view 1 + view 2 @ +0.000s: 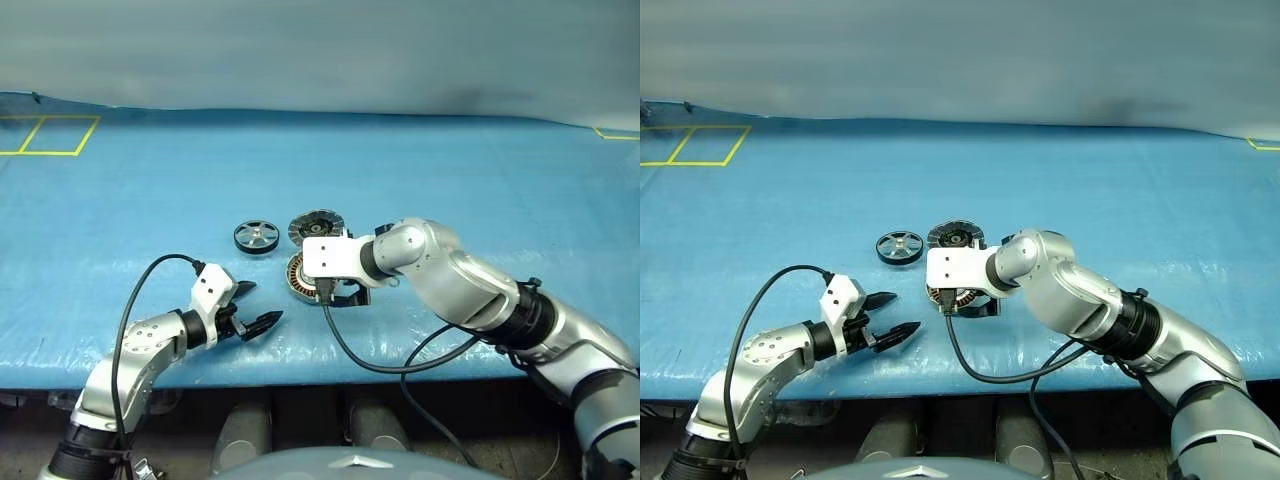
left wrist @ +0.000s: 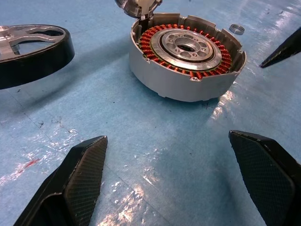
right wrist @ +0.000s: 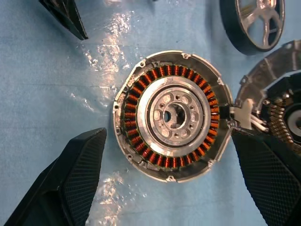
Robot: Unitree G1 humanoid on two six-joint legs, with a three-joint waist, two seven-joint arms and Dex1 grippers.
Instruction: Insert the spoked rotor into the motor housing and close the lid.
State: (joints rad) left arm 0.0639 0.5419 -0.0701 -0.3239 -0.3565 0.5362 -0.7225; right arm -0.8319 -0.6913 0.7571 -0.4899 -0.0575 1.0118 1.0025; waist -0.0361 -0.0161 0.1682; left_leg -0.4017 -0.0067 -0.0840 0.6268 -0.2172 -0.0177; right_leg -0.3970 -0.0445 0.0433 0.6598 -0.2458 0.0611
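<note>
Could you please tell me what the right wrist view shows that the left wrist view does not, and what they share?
Right wrist view alone: the open lid lying flat beside the motor housing, its ribbed inner face up, seen from straight above. Left wrist view alone: a small metal ring on the blue mat beyond the housing. Both: the housing's copper windings and silver centre, with no rotor in it, and the spoked rotor lying apart on the mat.

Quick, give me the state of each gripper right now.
Left gripper: open, holding nothing, short of the motor housing.
Right gripper: open, holding nothing, above the motor housing.
</note>
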